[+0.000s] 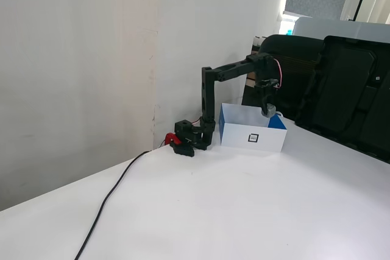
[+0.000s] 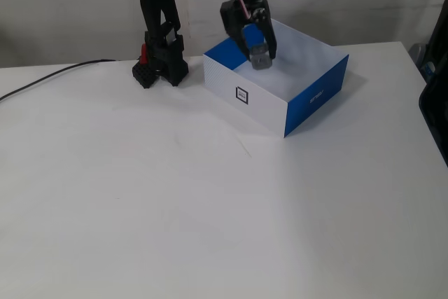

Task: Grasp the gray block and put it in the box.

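Reading from the near bench (image 2: 210, 229) edge outward, you meet bare surface and a black cable (image 1: 113, 196) before the box (image 2: 246, 96), which sits toward the far edge with its marker face toward you. Your tool (image 2: 260, 59) hangs pointing down over the box's open interior, jaws closed on the gray block (image 2: 260, 57), held above the floor. The block lies directly over the box, inside its rim lines, so release looks like the remaining step. Left of the box stands the arm's base (image 2: 159, 68).
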`<state>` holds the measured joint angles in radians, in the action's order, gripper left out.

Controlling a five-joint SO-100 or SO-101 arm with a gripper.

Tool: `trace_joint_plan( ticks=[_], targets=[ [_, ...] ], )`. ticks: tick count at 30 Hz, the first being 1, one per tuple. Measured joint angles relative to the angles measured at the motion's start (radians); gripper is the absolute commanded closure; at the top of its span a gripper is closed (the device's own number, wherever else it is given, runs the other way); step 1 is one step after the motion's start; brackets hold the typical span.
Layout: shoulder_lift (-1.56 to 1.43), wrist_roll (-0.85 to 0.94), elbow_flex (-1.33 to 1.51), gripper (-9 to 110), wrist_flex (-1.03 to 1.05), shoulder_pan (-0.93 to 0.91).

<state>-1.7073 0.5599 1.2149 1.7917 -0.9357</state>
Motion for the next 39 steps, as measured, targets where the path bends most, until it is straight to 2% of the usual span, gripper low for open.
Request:
trace_joint_plan(
  ticks=[12, 24, 29, 39],
  targets=[
    [-0.072, -0.094, -0.069, 101, 0.049, -0.187],
    [-0.247, -0.153, 0.153, 101, 0.049, -0.330],
    [-0.287, -0.160, 0.212, 83, 0.049, -0.345],
    [-0.333, -0.204, 0.250, 81, 0.000, -0.284]
  ],
)
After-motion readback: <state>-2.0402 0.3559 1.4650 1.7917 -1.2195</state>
